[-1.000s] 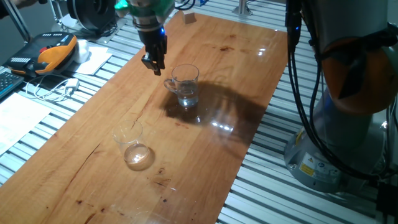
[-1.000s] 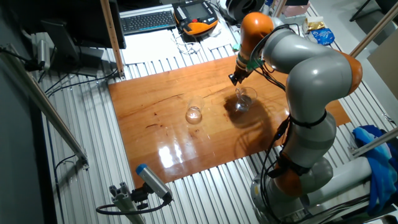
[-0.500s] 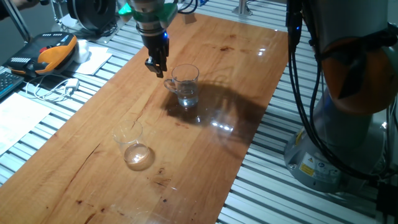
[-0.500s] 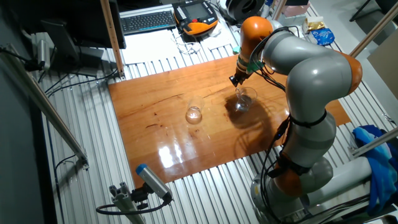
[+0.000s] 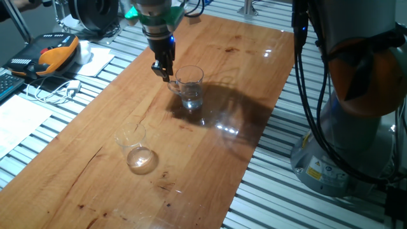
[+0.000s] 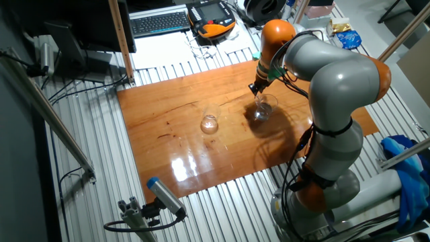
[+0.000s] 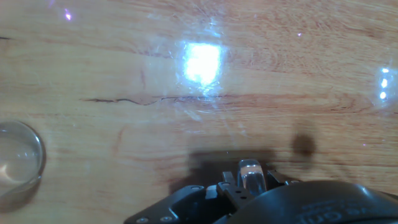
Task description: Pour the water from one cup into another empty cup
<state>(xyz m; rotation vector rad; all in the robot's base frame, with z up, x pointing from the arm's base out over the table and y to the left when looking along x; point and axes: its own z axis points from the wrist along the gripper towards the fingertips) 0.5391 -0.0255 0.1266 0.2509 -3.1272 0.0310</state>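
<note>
The clear glass mug (image 5: 190,84) with a looped handle (image 5: 172,86) stands mid-table, a little water (image 5: 193,101) in its bottom. My gripper (image 5: 165,72) hangs just above and left of that handle, fingers pointing down and narrowly open, nothing held. From the other fixed view the gripper (image 6: 254,88) sits at the mug's (image 6: 262,107) far-left rim. The hand view shows a bit of clear glass (image 7: 250,172) at the bottom edge by the fingers. The handleless tumbler (image 5: 134,147) stands apart, nearer the front left, also seen as tumbler (image 6: 209,123) and tumbler (image 7: 17,159).
The wooden tabletop (image 5: 222,57) lies on a slatted metal bench (image 5: 280,191). An orange pendant (image 5: 54,51), cables and papers lie off the left edge. The robot base (image 5: 356,95) stands at the right.
My gripper has moved right and slightly down, from beside the mug toward its handle. Mug and tumbler have not moved.
</note>
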